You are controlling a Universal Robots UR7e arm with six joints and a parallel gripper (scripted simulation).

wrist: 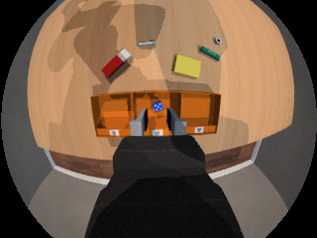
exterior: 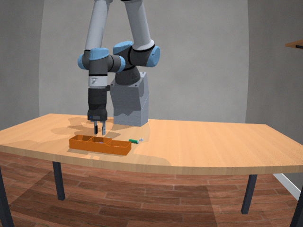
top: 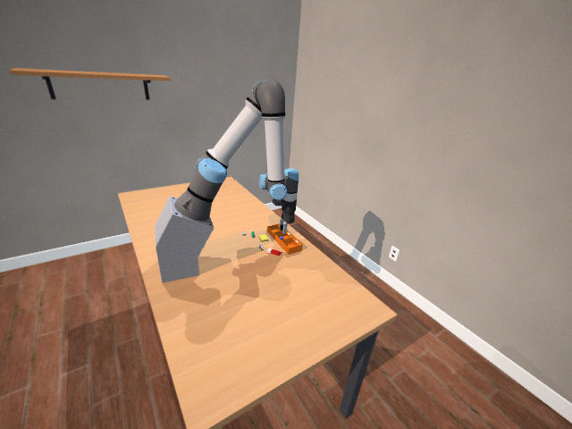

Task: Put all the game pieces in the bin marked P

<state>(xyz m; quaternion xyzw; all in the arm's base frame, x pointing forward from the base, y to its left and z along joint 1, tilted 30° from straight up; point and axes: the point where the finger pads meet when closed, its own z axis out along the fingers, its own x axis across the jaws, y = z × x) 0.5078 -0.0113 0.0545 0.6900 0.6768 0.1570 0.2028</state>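
An orange bin with three compartments (wrist: 157, 113) stands near the table's edge; it also shows in the exterior view (exterior: 99, 144) and the top view (top: 284, 239). A blue die (wrist: 158, 106) lies in its middle compartment. My gripper (wrist: 157, 115) hangs just above that compartment, open and empty; it also shows in the exterior view (exterior: 99, 129). The labels on the bin's front are too small to read.
On the table beyond the bin lie a red and white eraser (wrist: 117, 63), a small metal bolt (wrist: 146, 44), a yellow pad (wrist: 188, 65), a green cylinder (wrist: 210, 54) and a small metal nut (wrist: 217, 42). The arm's grey base (exterior: 130, 102) stands behind.
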